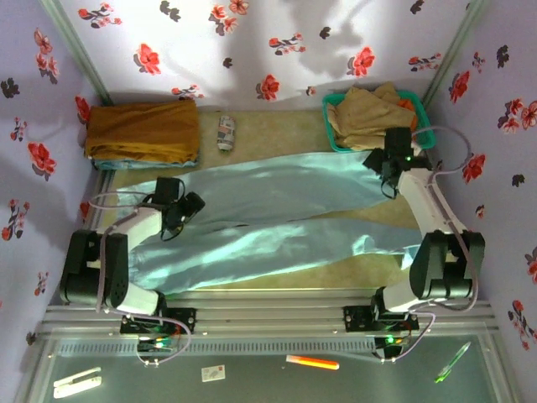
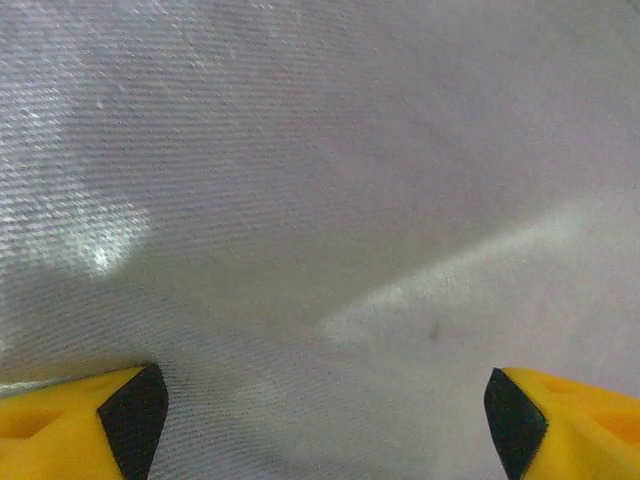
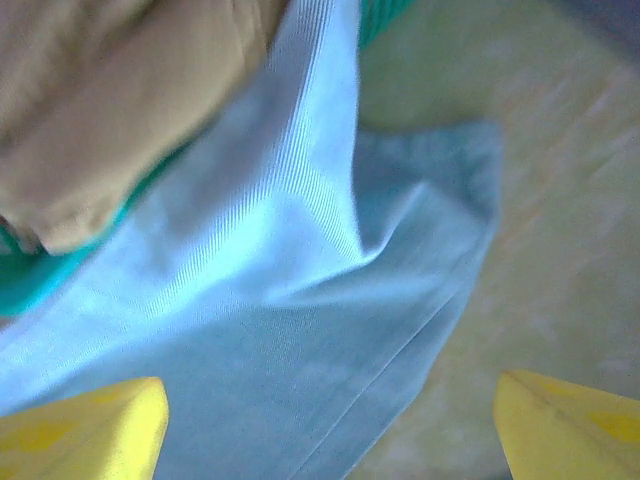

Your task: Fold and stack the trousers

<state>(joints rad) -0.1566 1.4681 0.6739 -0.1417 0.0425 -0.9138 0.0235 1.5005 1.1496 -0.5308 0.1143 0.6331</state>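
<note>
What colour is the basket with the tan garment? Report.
Teal green; the basket shows best in the top external view.

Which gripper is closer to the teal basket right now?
Right. The right gripper hangs open just at the near edge of the teal basket, over a leg end of the trousers. The left gripper is far across the table, open over the trousers' other end.
</note>
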